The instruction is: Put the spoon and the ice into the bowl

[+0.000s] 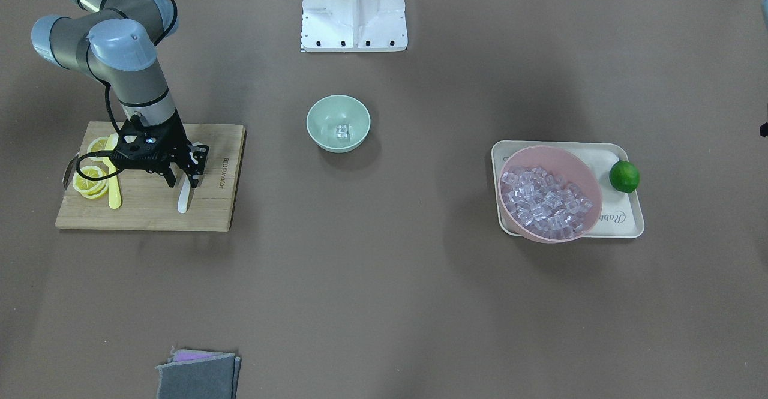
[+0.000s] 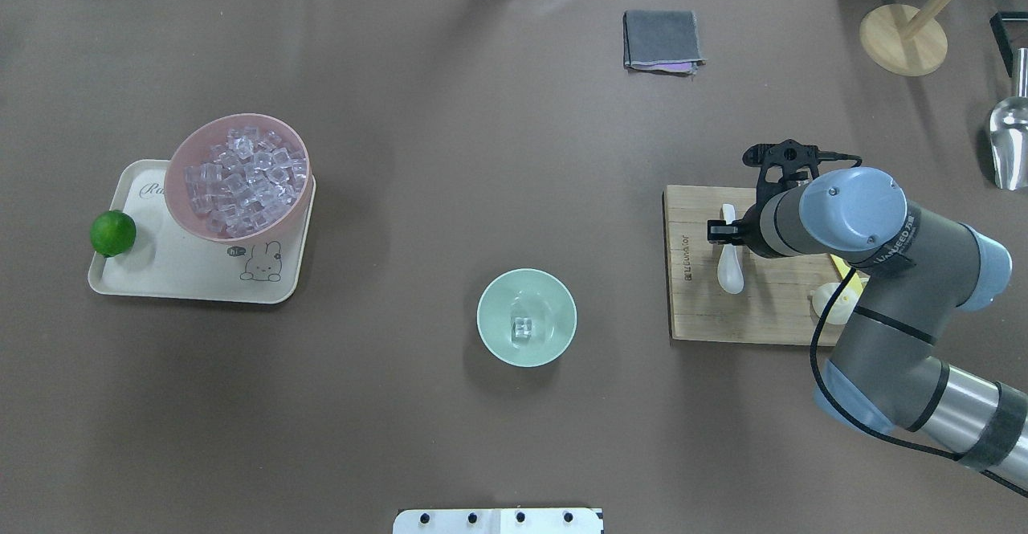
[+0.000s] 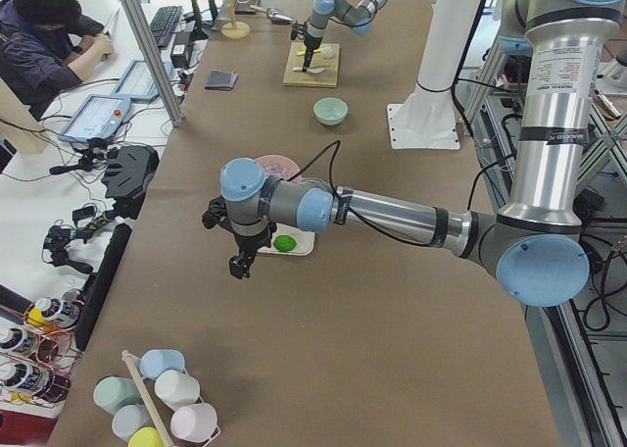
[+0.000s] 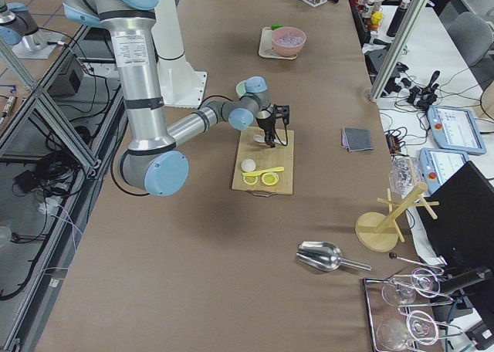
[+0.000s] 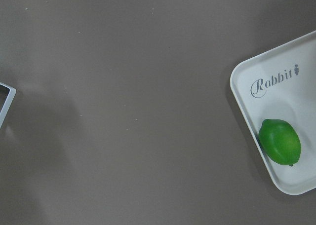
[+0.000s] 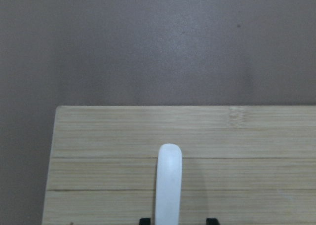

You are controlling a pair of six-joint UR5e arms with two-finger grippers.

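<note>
a: where's the right pincer [image 1: 183, 182]?
b: we see it low over a pale wooden cutting board [image 1: 210, 210]. its two black fingers [image 6: 212, 221] are spread either side of the handle of a small white ceramic soup spoon [image 2: 730, 271], with a gap beside the handle. the spoon lies flat on the board.
a: and the ice?
b: clear glassy ice [image 2: 523, 328] sits inside the small round mint-green bowl [image 2: 496, 309], well apart from the board.
a: anything unclear?
b: the wrist view cuts off the spoon's scoop. the left pincer [image 3: 238, 267] shows only from the side camera, so we cannot tell whether it is spread or closed.
</note>
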